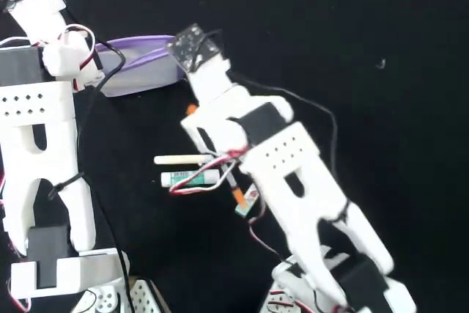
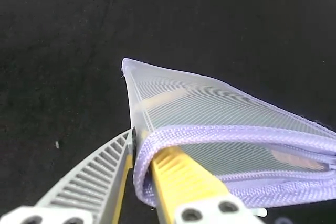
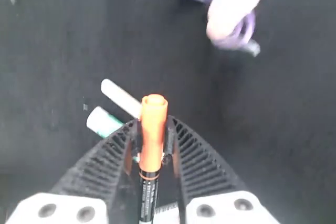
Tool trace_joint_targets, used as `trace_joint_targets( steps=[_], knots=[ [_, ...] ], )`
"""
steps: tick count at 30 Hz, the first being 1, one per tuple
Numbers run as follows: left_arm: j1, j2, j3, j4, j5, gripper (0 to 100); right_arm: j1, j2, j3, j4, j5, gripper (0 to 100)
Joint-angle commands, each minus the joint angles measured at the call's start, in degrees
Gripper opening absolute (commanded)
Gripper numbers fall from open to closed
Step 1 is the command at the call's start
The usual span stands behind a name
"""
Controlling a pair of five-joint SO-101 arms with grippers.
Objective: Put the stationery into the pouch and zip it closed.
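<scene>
Pinching an orange marker (image 3: 152, 124) between them, right fingers (image 3: 113, 156) seemingly hover near the pouch (image 1: 135, 78).

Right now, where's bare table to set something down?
Bare: the wide stretch of black table on the right arm's outer side, up to the far edge. Crowded: between the arms, where a cream stick and green-white tube lie, and around the pouch in the left claw.

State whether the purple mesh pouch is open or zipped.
Open: the left gripper pinches the pouch's rim, yellow finger inside its mouth.
</scene>
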Motion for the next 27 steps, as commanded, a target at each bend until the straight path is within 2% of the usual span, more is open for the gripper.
trace_joint_targets(
  steps=[1, 8, 20, 27],
  knots=[
    [1.9, -2.6, -1.2, 0.2, -0.5, 3, 1.1, -5.6, -0.3, -4.7, 0.1, 1.1],
    [2.4, -2.6, -1.3, 0.8, -0.5, 3, 0.9, -9.0, -0.3, -14.9, 5.1, 1.1],
    [2.5, -2.6, -1.3, 0.8, -0.5, 3, 0.6, -9.5, -0.6, -31.9, 5.2, 1.1],
    [2.6, -2.6, -1.3, 0.8, -0.5, 3, -0.7, -17.7, 4.6, -42.7, 4.8, 1.1]
  ],
)
